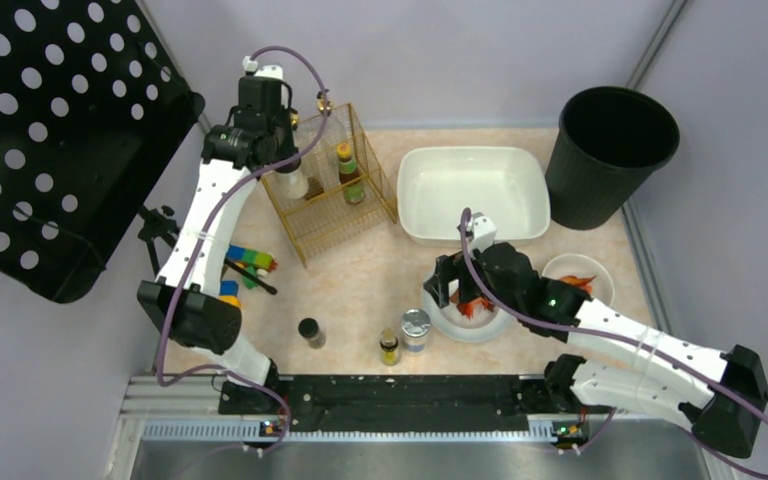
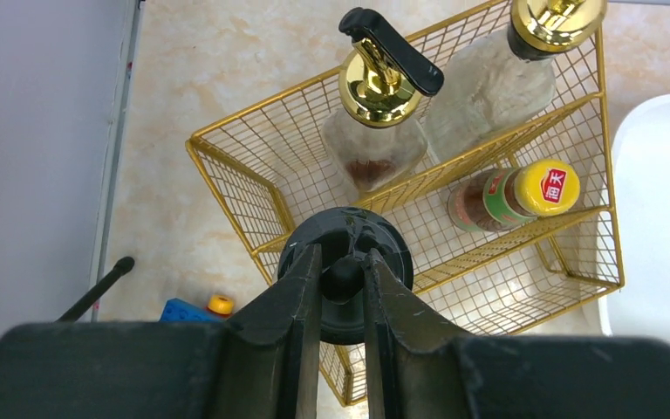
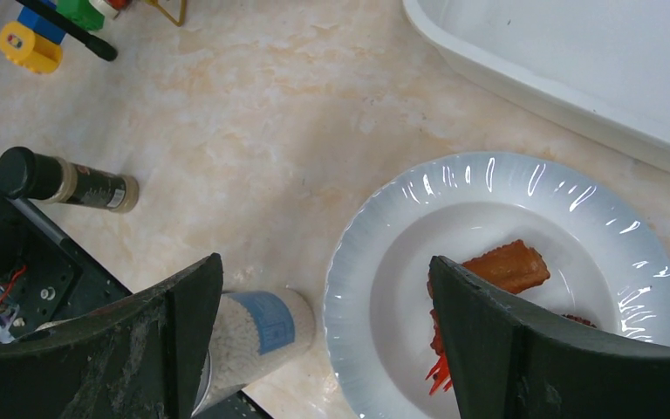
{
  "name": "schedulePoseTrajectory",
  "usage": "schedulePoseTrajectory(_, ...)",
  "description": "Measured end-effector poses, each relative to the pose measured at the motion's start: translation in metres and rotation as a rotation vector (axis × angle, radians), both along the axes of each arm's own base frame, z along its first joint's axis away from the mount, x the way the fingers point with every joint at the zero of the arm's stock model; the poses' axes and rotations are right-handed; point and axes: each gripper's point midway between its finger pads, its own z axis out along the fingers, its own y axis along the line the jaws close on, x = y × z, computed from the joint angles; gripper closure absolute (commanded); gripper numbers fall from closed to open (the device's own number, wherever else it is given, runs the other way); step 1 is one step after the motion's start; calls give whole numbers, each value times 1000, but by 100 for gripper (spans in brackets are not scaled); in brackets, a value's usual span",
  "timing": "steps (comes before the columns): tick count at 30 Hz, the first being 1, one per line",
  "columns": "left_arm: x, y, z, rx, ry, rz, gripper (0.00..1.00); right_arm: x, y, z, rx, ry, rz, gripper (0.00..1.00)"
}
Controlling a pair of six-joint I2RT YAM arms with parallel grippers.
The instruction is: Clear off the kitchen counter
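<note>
Left pincer (image 2: 343, 259): clenched on the small top knob of the round black-capped bottle (image 2: 393, 249), which I held over the near section of the gold wire basket (image 2: 227, 175). I could not tell whether its base was seated.
Right pincer (image 3: 324, 262): released, jaws spread wide above the white ribbed plate (image 3: 488, 175) carrying orange-red food scraps (image 3: 506, 266).
Kitchen counter (image 1: 360, 285): the pale marbled worktop lay under everything, between grey walls.
Step in hand: by my judgement, stowing the held bottle in the basket.
Procedure, left: the descent should run straight and clear of the wire dividers. The knob grip was narrow, so the bottle could swing. Release only once the base bears weight.
Procedure, right: take the plate by its rim and keep it level, clear of the blue-labelled jar of white grains (image 3: 262, 327) just beside it.
Count, basket: one clear glass pump dispenser with gold top (image 2: 375, 96), one gold-capped glass bottle (image 2: 488, 78) and one yellow-capped spice bottle (image 2: 515, 196), plus the held bottle.
Count, loose bottles: three, namely the jar, a dark spice shaker with black lid (image 3: 61, 182) and a small yellow-labelled bottle (image 1: 389, 347).
Count, dishes: two, namely the plate and a small white bowl (image 1: 600, 268).
Count, containers: one white rectangular tub (image 1: 475, 190) and one black round bin (image 1: 610, 150).
Count, toys: one cluster of coloured blocks (image 1: 245, 262), the number of blocks not resolvable, and one black rod (image 1: 252, 278).
</note>
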Motion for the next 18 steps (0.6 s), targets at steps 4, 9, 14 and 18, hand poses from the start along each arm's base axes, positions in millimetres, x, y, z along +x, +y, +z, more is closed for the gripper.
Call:
schedulePoseTrajectory(4, 6, 4, -12, -10, 1, 13, 100, 0, 0, 2, 6, -4, 2, 13)
schedulePoseTrajectory(9, 2, 10, -55, -10, 90, 26, 100, -1, 1, 4, 13, -6, 6, 13)
schedulePoseTrajectory(14, -5, 18, -84, -9, 149, 45, 100, -1, 1, 5, 17, -9, 7, 13)
schedulePoseTrajectory(18, -12, 17, -94, -23, 162, 47, 100, -1, 1, 5, 17, -9, 7, 13)
